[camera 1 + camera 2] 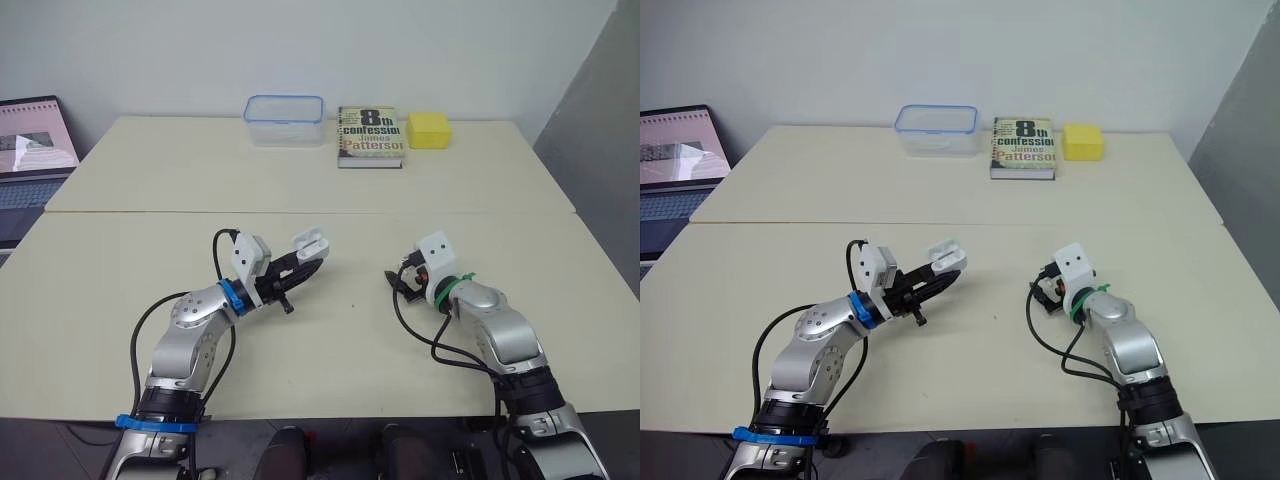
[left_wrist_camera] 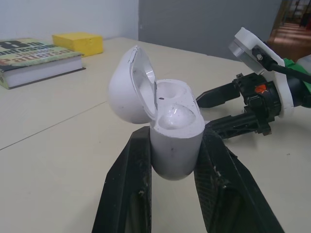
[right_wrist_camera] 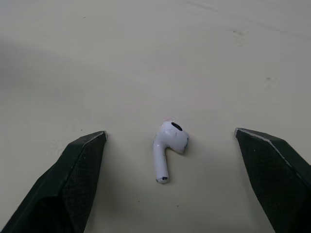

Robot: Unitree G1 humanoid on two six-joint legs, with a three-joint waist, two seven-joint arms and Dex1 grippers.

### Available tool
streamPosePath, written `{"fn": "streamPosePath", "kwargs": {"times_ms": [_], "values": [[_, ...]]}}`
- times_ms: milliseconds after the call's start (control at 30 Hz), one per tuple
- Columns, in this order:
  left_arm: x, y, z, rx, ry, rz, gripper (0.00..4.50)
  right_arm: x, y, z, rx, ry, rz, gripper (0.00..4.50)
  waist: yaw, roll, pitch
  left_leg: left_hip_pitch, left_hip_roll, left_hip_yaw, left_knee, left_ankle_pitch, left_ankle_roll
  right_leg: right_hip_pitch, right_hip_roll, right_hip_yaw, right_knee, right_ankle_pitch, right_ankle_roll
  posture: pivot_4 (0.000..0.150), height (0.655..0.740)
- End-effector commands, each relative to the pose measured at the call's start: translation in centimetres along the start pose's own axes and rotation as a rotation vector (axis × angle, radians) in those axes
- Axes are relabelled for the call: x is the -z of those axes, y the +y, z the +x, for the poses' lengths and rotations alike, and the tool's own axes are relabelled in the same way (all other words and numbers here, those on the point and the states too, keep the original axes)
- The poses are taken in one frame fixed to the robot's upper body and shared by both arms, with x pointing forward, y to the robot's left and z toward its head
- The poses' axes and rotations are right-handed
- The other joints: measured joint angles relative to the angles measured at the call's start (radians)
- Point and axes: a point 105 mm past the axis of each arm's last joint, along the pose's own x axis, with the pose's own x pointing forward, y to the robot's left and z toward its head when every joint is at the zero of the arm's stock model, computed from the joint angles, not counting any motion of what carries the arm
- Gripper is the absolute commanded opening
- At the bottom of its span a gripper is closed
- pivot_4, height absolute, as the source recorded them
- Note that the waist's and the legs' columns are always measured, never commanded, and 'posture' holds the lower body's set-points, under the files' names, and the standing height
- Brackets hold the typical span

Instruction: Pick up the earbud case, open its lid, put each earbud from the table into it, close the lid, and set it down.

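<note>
My left gripper is shut on the white earbud case, holding its lower body a little above the table with the lid swung open. The sockets in the case are empty. A single white earbud lies on the cream table, stem toward the camera. My right gripper stands open just over it, one finger on each side with a wide gap and no contact. The two grippers are a short distance apart near the table's middle.
Along the far edge stand a clear plastic container, a paperback book and a yellow block. A laptop sits off the table's left side. A seam runs across between the two tabletops.
</note>
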Motion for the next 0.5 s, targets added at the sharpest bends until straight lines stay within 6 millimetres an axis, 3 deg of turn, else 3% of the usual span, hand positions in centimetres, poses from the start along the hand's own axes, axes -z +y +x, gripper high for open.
{"fn": "streamPosePath", "kwargs": {"times_ms": [33, 300, 433, 500], "values": [[-1.4, -0.3, 0.2, 0.011, -0.035, 0.039, 0.81, 0.8, 0.3, -0.3, -0.012, 0.048, 0.031, 3.17, -0.002, 0.000, 0.000, 0.000, 0.000, 0.000, 0.000, 0.000, 0.000, 0.000, 0.000, 0.000, 0.000, 0.000, 0.000, 0.150, 0.7377], [-1.4, -0.7, 0.4, 0.017, -0.024, 0.031, 0.81, -0.2, 0.7, -0.7, -0.090, 0.055, -0.006, 0.41, -0.004, 0.000, 0.000, 0.000, -0.001, 0.000, 0.000, 0.000, 0.000, 0.000, 0.000, 0.000, -0.001, 0.000, 0.000, 0.150, 0.7377], [-1.4, -1.0, 0.3, 0.019, -0.020, 0.026, 0.81, -0.9, 1.4, -1.6, -0.175, 0.048, -0.066, 0.40, -0.004, 0.000, 0.000, -0.001, -0.001, 0.000, 0.000, 0.000, 0.000, 0.000, 0.000, 0.000, -0.001, 0.000, 0.000, 0.150, 0.7377], [-1.3, -1.1, 0.2, 0.021, -0.016, 0.022, 0.81, -1.0, 2.3, -3.6, -0.305, 0.055, -0.170, 0.40, -0.002, 0.000, 0.000, -0.002, -0.001, 0.000, 0.000, 0.000, 0.000, -0.001, 0.000, 0.000, -0.001, 0.000, 0.000, 0.150, 0.7377]]}}
